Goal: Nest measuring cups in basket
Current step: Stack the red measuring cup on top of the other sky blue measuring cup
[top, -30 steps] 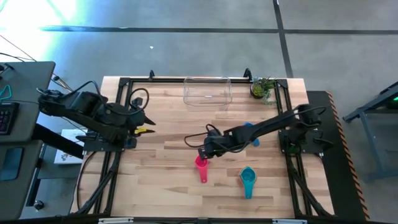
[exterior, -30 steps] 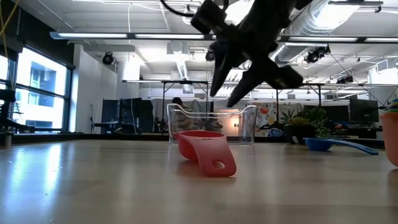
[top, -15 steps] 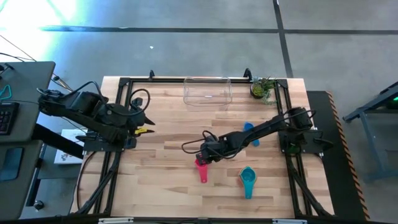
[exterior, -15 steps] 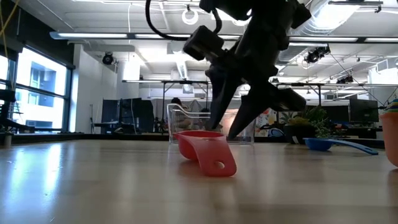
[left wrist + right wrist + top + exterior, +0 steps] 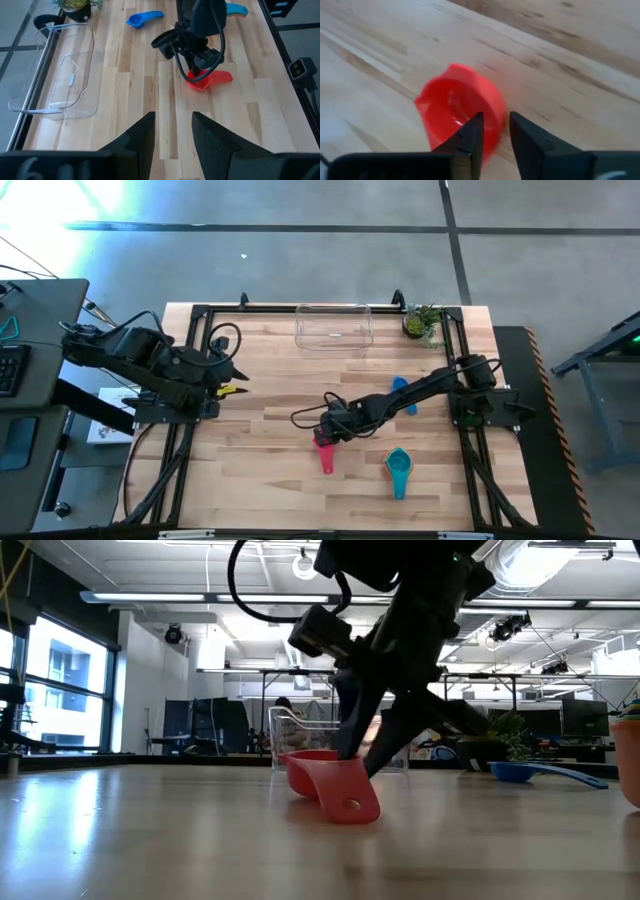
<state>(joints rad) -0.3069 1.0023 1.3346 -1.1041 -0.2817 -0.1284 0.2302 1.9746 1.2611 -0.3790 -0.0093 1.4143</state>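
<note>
A pink measuring cup lies on the wooden table near the middle, bowl on the boards and handle toward the near edge. My right gripper reaches down onto its bowl, one finger over the inside and one outside the wall; a gap still shows between the fingers. A blue cup and a teal cup lie to the right. The clear basket stands at the far edge. My left gripper hovers open at the table's left. My right gripper straddles the pink cup's bowl wall on the right side, coming from above and slanting down. One finger is inside the bowl, the other outside. Whether either finger touches the wall, I cannot tell. The cup rests on the table.
A small potted plant stands at the far right corner beside the basket. Black frame rails run along the table's edges. Bare boards lie between the pink cup and the basket.
My right gripper has come down onto the pink cup's bowl, and its fingers have drawn closer together around the bowl wall. The cup has stayed where it was.
</note>
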